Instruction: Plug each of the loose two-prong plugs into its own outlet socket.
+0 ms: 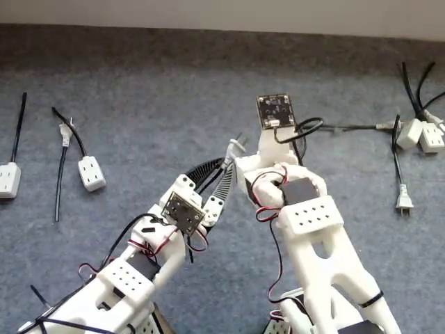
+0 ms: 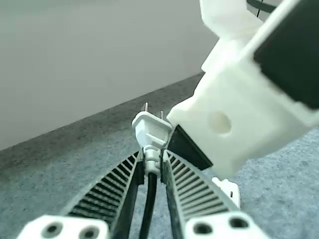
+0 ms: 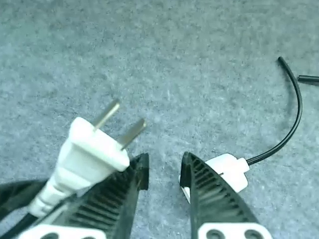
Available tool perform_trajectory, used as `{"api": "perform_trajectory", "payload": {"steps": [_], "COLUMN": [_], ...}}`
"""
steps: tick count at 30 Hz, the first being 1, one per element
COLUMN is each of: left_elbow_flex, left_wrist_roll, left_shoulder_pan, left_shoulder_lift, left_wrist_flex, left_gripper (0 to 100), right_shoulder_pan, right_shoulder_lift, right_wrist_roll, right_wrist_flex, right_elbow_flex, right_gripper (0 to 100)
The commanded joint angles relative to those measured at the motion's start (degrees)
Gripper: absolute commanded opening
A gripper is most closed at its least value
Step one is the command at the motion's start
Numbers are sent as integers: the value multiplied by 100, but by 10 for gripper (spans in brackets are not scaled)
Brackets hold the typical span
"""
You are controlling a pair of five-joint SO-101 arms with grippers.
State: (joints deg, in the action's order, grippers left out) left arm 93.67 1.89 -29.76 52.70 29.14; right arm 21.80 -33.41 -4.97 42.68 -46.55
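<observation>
My left gripper (image 2: 151, 169) is shut on the neck of a white two-prong plug (image 2: 149, 130), held off the carpet with its prongs pointing away. In the high view that plug (image 1: 235, 147) sits at the tip of the left gripper (image 1: 224, 167), close against the right arm (image 1: 306, 209). My right gripper (image 3: 164, 172) is open with nothing between its fingers. The held plug (image 3: 92, 149) lies just outside one finger. A white socket (image 3: 228, 172) on a short black cord lies on the carpet behind the other finger.
Two white sockets (image 1: 92, 174) (image 1: 8, 179) and a loose plug (image 1: 65, 132) lie on the grey carpet at far left. At far right are two more sockets (image 1: 423, 135) and another loose plug (image 1: 403, 202). The arms nearly touch.
</observation>
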Motion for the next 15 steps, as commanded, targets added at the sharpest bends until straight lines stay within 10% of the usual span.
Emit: {"api": "perform_trajectory", "payload": {"steps": [1,15], "left_elbow_flex": [-84,-75], "left_wrist_roll": [18,35], "left_shoulder_pan": [48,22], "left_shoulder_lift": [110,92], "left_wrist_flex": [123,88], "left_gripper": [6,6], "right_shoulder_pan": [-189,215], "right_shoulder_lift": [-13,-699], "right_wrist_roll": [70,26], "right_wrist_flex": [-75,1174], "right_elbow_flex": [48,1560], "right_gripper": [119,119]}}
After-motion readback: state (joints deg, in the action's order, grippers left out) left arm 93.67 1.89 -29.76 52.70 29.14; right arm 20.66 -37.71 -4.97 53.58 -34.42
